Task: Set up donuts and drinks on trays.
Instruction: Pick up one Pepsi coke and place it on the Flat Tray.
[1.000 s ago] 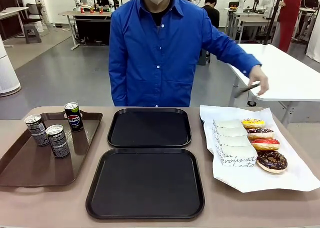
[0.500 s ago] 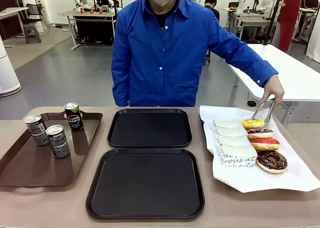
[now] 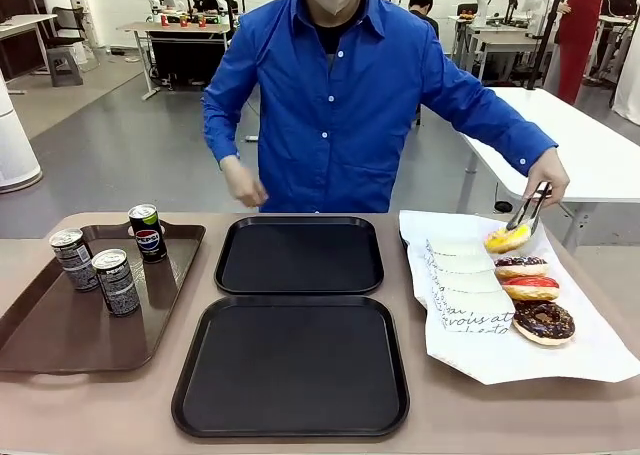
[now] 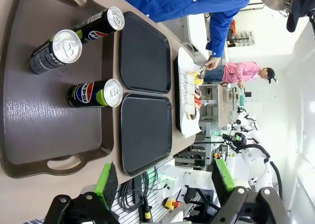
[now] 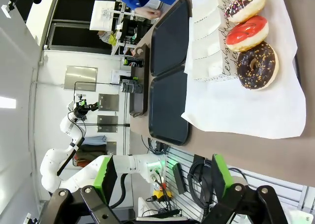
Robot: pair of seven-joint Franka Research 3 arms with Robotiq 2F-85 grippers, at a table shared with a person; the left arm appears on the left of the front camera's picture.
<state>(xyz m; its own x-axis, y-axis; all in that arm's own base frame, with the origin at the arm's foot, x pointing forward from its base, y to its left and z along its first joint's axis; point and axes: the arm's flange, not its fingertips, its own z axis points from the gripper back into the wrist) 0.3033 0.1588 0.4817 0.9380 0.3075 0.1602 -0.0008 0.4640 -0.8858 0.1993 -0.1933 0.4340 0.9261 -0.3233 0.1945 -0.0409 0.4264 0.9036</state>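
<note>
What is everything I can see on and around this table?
black trays: two, black, mid-table, one behind the other
brown tray: one, brown, robot's left
drink cans: three, dark with silver tops, standing on brown tray
paper sheet: one, white, robot's right
donuts: four; yellow in the tongs; sprinkled, red, chocolate on paper sheet
paper sleeves: several, white, beside donuts
tongs: one, metal, in person's hand
person: one, blue shirt, far side
left fingers: two, black, green pads, apart, empty
right fingers: two, black, green pads, apart, empty
</note>
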